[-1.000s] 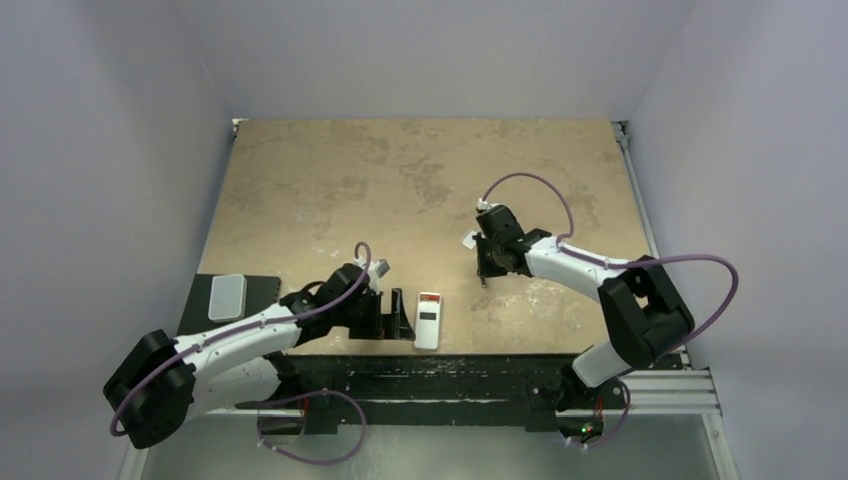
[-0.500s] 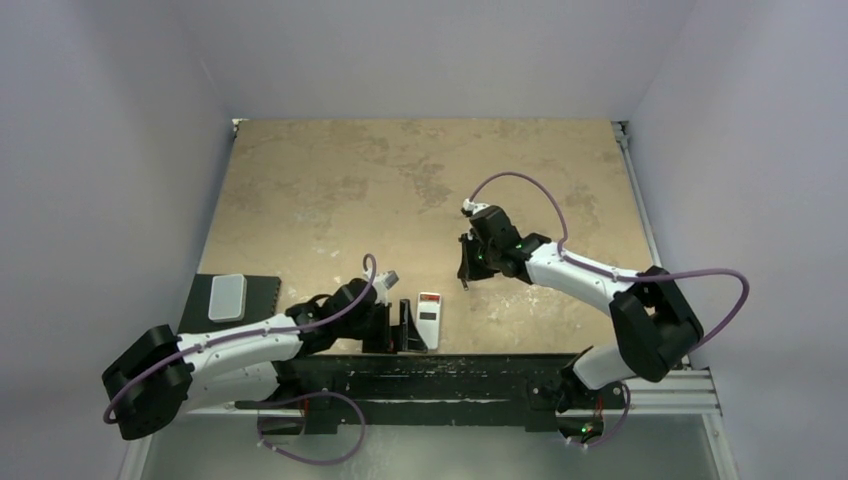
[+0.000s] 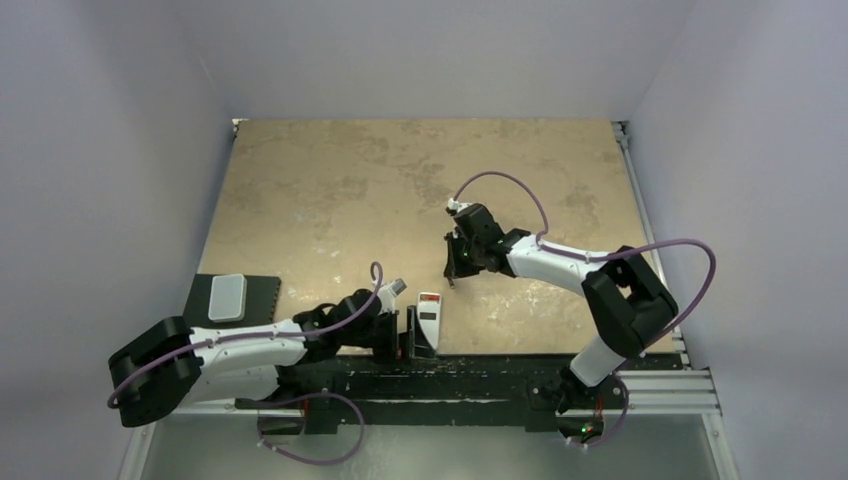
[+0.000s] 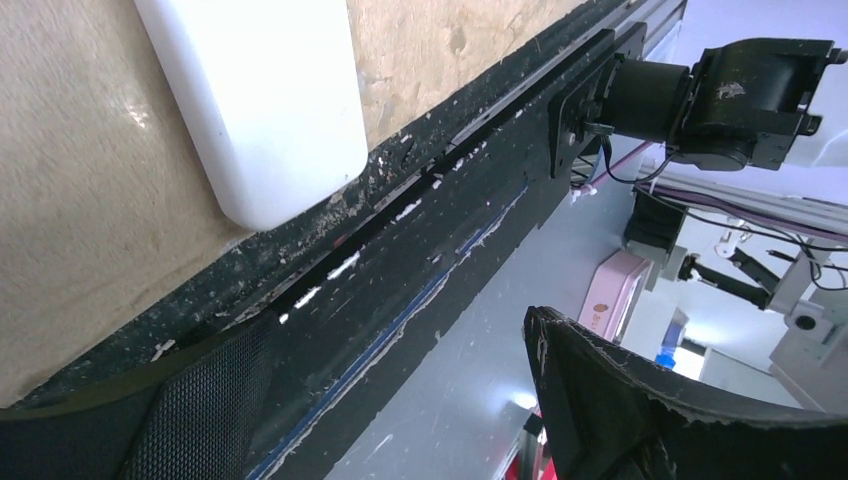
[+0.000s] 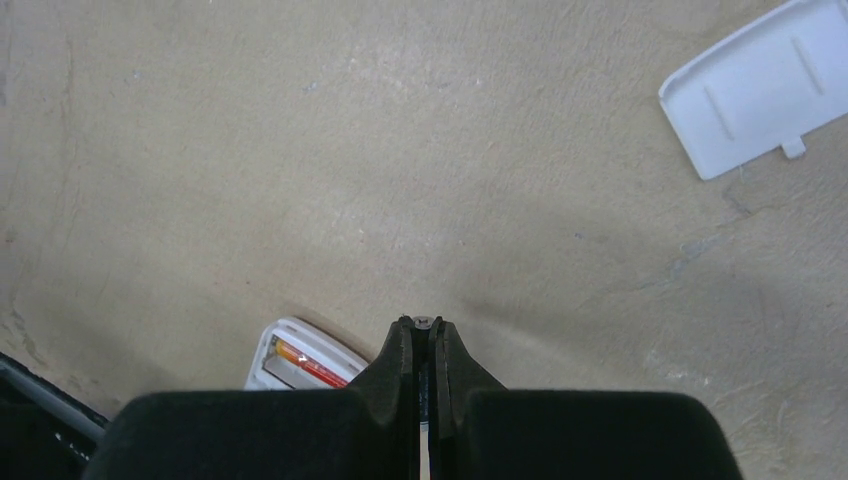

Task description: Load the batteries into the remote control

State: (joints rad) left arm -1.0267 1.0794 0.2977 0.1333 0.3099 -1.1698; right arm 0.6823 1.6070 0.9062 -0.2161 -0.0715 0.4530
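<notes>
Now the right gripper holds a dark battery over the table.
Its jaws are pinched tight on the battery, near the remote control but not touching it. The remote lies at the near edge of the table, and a reddish-orange battery sits in its open slot. The left gripper is just beside the remote, jaws wide with nothing in them. A white cover lies apart.
</notes>
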